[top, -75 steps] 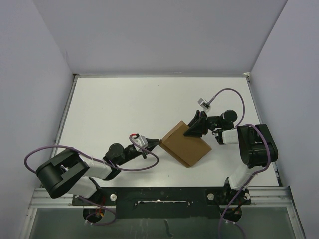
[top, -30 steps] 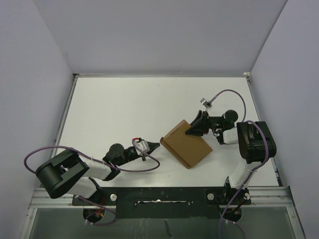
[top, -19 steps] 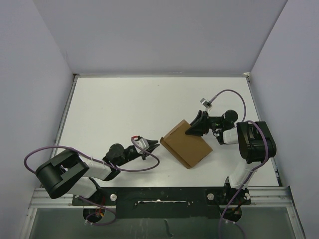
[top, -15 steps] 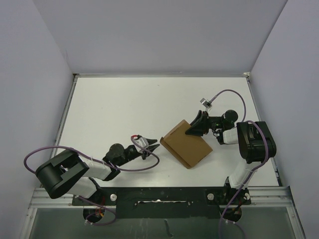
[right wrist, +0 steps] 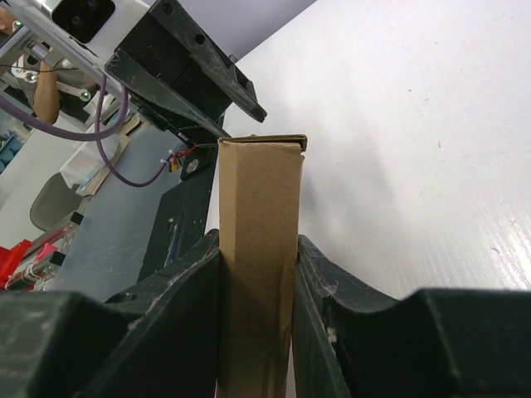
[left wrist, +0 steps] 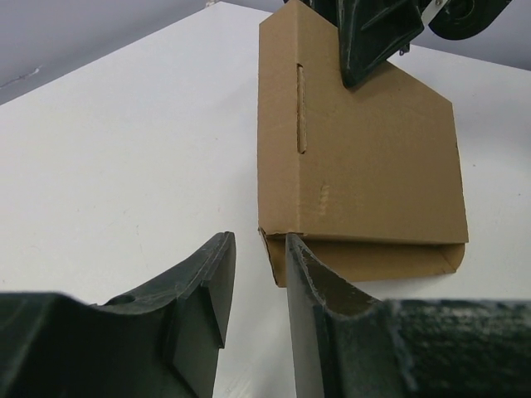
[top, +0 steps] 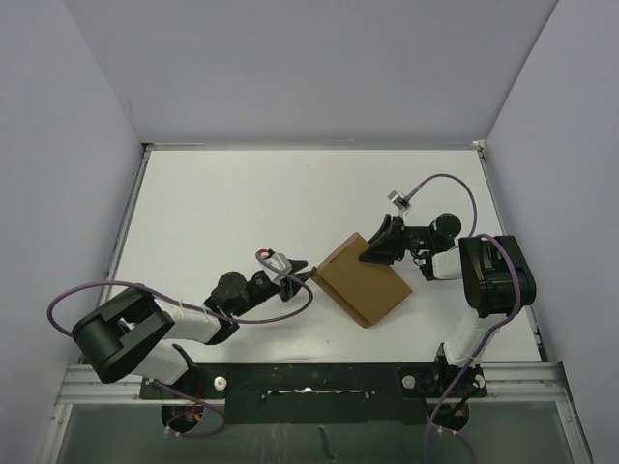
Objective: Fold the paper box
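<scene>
The white table (top: 222,213) is carrying the brown paper box (top: 363,280), which is thin and standing on its edge, a little right of the middle. The left gripper (top: 302,271) has just been moving forward to the box's near corner. Its jaws, together a moment ago, are now standing a little apart and holding nothing, so I think it is preparing to take a flap. The right gripper (top: 372,253) is still clamping the box's far edge.

One paper box (top: 362,281). Two pincers: left pincer (top: 302,272), right pincer (top: 372,253). One white table (top: 222,203).
</scene>
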Available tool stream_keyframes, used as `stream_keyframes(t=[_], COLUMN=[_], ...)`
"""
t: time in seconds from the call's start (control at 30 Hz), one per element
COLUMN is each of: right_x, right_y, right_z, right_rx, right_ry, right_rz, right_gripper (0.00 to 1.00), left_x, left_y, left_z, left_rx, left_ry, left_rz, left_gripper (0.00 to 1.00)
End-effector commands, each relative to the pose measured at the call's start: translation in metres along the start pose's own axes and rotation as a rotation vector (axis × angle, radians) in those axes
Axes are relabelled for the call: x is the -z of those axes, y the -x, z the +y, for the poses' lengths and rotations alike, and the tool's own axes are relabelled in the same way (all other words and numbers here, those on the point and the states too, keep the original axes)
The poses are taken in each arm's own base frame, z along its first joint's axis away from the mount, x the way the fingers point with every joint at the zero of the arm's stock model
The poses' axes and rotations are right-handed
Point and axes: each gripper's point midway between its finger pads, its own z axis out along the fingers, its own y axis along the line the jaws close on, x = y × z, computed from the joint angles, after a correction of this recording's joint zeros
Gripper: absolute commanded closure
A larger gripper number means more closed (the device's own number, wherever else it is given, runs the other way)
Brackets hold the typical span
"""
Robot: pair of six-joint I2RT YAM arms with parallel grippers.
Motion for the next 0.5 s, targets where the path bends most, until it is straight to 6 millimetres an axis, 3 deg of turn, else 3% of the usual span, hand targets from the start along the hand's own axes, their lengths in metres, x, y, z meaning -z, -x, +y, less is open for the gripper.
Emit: stream_keyframes(t=[0.0,0.47], right_x=[-0.0025,-0.0031], right_y=[0.0021,0.0013], right_z=[0.0023,0.0026], right_rx=[0.103,0.105], right_ry=[0.013,0.016], right_rz=[0.007,0.01], right_gripper=[1.0,1.0], left_x=[-0.0108,-0.0175], left_y=[0.0067,0.0005], left_z=[0.0003,0.0003], left_rx=[0.021,0.031], left_ry=[0.003,-0.003], left_rz=[-0.021,-0.002], left_gripper=[0.71,0.78])
